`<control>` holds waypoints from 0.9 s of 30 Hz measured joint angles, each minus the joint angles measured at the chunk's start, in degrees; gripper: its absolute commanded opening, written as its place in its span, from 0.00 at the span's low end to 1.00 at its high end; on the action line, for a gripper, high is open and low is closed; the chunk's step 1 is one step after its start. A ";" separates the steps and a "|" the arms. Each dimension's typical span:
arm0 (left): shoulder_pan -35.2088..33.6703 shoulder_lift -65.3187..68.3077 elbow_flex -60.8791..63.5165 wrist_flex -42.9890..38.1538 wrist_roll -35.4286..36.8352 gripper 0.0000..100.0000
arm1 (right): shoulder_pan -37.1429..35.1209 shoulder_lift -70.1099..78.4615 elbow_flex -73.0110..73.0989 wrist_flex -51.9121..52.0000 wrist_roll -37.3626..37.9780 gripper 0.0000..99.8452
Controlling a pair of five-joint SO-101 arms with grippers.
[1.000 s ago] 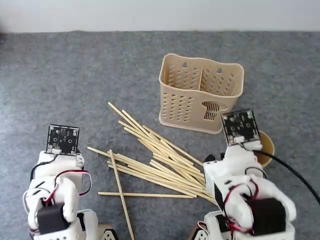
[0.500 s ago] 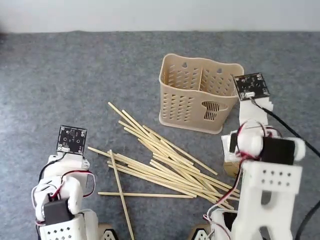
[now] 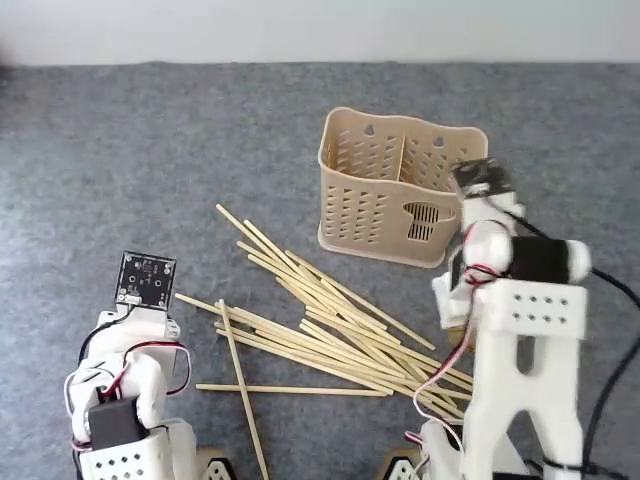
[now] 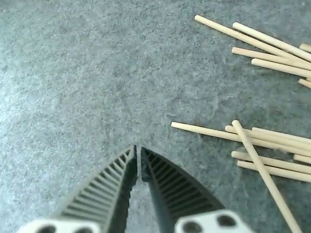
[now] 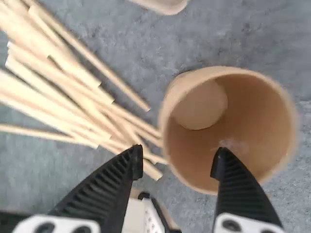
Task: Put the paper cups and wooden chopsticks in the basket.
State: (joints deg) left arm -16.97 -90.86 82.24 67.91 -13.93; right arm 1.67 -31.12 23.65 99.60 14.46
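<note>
From above, the basket (image 3: pixel 372 212) stood upright in the upper middle of the frame on the grey tabletop (image 3: pixel 150 160), with a divider splitting it into two open compartments. The wooden chopsticks (image 3: pixel 330 325) lay loose in a fan below it. Most had their long axes running from upper left to lower right, and two strays lay apart, one nearly level and one steep. The left arm (image 3: pixel 120 390) sat low in the lower left corner, just beside the fan's left ends. The right arm (image 3: pixel 520 310) stood tall at the lower right, its wrist leaning in close to the basket's right-hand wall.

In the left wrist view, the left claw (image 4: pixel 138 153) was clenched on nothing, its ribbed fingers pressed together above bare tabletop. The nearest stick ends lay a little ahead and off to one side, with their lengths running across the claw's line.

In the right wrist view, the right claw (image 5: pixel 178 153) was spread wide. A paper cup (image 5: pixel 228 126) stood directly beneath it, mouth up, with its inner bottom showing. One finger hung outside the cup's wall and the other over its hollow, so the near rim lay between them. The cup seemed to rest on the tabletop, just beside the sticks' lower ends. The right arm was plainly the nearer one to the cup, and closing on that rim looked like the next step.
</note>
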 measured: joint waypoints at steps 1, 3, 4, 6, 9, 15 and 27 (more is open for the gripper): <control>0.00 0.00 0.00 0.00 0.00 0.01 | -0.88 0.70 1.32 -0.18 0.09 0.23; 0.00 0.00 0.35 0.00 0.00 0.01 | -1.14 1.23 3.16 -1.85 0.09 0.23; 0.00 0.00 0.70 -0.09 0.00 0.01 | -0.97 1.23 3.96 -2.99 0.09 0.21; 0.00 0.00 0.88 -0.26 0.00 0.01 | -0.88 1.23 5.01 -5.19 0.09 0.15; 0.00 0.00 0.88 -0.26 0.00 0.01 | 0.70 1.23 6.68 -8.00 0.09 0.04; 0.00 0.00 0.88 -0.26 0.00 0.01 | 1.05 1.23 6.86 -8.88 0.09 0.01; 0.00 0.00 1.76 -0.44 -1.49 0.01 | 1.14 -10.55 6.86 -8.88 8.79 0.01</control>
State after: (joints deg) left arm -16.97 -90.86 84.00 67.47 -15.43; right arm 2.81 -41.67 30.51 90.73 23.25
